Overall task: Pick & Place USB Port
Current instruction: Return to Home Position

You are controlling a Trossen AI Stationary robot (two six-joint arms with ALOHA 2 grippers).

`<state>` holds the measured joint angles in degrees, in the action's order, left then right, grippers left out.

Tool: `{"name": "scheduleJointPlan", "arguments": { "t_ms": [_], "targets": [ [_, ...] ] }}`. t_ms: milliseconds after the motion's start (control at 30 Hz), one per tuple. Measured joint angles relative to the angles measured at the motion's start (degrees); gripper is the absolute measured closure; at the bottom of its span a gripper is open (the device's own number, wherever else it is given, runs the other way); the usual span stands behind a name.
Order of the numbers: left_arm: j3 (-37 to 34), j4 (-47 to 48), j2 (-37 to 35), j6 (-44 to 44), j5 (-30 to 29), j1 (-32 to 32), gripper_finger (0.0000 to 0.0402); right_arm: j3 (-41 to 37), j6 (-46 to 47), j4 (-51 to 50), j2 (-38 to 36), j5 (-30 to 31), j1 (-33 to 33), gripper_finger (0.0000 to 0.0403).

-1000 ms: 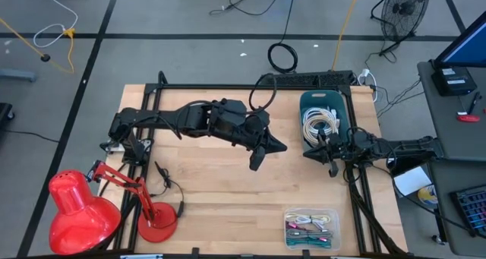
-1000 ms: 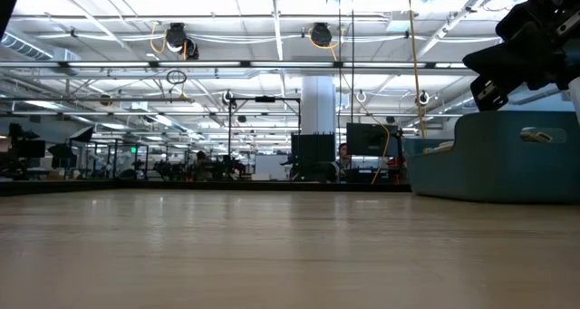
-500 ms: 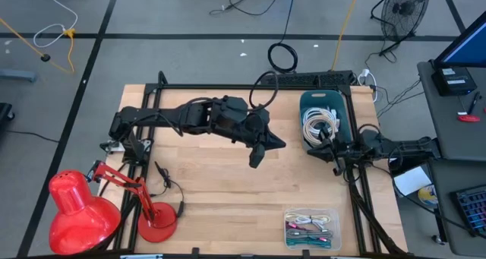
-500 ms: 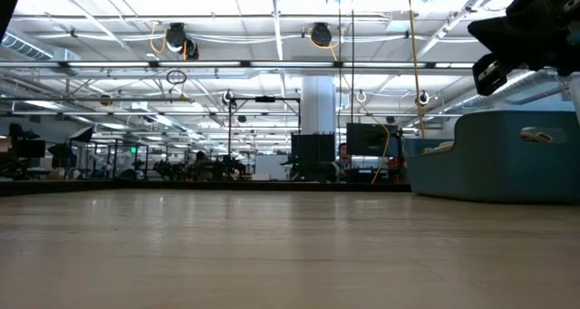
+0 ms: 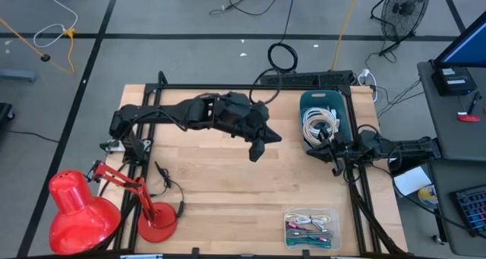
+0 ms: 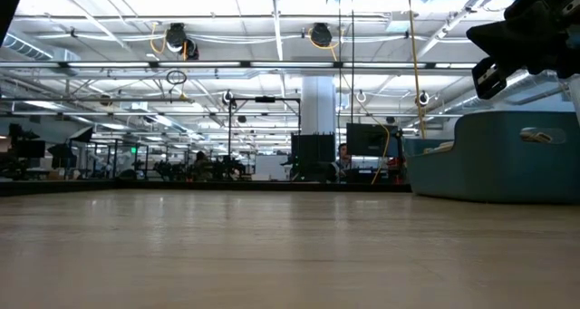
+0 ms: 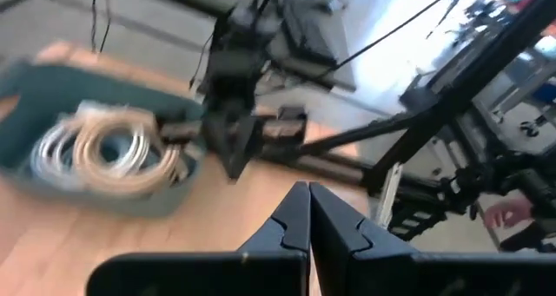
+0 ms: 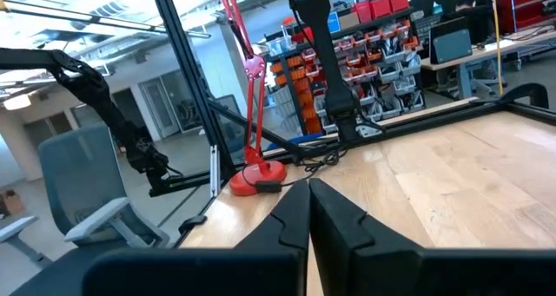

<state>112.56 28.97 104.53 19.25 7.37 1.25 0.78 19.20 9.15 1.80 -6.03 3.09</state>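
Coiled white cables (image 5: 320, 123) lie in a teal bin (image 5: 325, 101) at the table's far right; I cannot single out a USB port among them. My left gripper (image 5: 276, 138) hangs shut over the middle of the table, pointing toward the bin and holding nothing. In the left wrist view its shut fingers (image 7: 308, 211) face the bin (image 7: 35, 170) and the other arm. My right gripper (image 5: 331, 159) waits shut beside the bin's near end, also seen in the right wrist view (image 8: 308, 211), with nothing held.
A clear box (image 5: 311, 228) with several coloured cables stands near the front edge at the right. A red desk lamp (image 5: 76, 210) stands at the front left corner. Bare wood (image 5: 220, 191) lies between them. A black frame (image 5: 250, 86) edges the table.
My left gripper has drifted a little toward the table's far edge and drawn back slightly from the bin, staying shut. My right gripper has tipped its fingers up a little, as the low view shows.
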Motion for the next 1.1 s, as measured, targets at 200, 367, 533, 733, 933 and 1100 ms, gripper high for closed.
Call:
{"name": "scheduleJointPlan", "arguments": {
  "t_ms": [200, 367, 533, 733, 933, 1100],
  "targets": [
    [-12.7, -6.7, -5.1, 3.4, -2.9, 0.4, 0.0401, 0.0, 0.0, 0.0, 0.0, 0.0, 0.0, 0.0403],
    [-27.9, -19.2, -15.3, 6.8, -5.7, 0.5, 0.0401, 0.0, 0.0, -0.6, 0.5, 0.1, 0.0, 0.0403],
    [-43.1, -33.0, -26.4, 8.8, -10.3, 0.9, 0.0401, 0.0, 0.0, -0.8, 1.4, 0.0, 0.0, 0.0403],
    [-61.0, -45.4, -37.1, 11.3, -12.4, 0.9, 0.0401, 0.0, 0.0, -0.8, 2.2, 0.0, 0.0, 0.0403],
    [-78.7, -52.6, -48.5, 12.4, -14.9, 0.9, 0.0401, 0.0, 0.0, -0.8, 2.4, 0.0, 0.0, 0.0403],
    [-90.6, -53.0, -58.2, 13.9, -17.4, 0.9, 0.0401, 0.0, 0.0, -0.6, 2.4, 0.0, 0.0, 0.0403]
  ]
}}
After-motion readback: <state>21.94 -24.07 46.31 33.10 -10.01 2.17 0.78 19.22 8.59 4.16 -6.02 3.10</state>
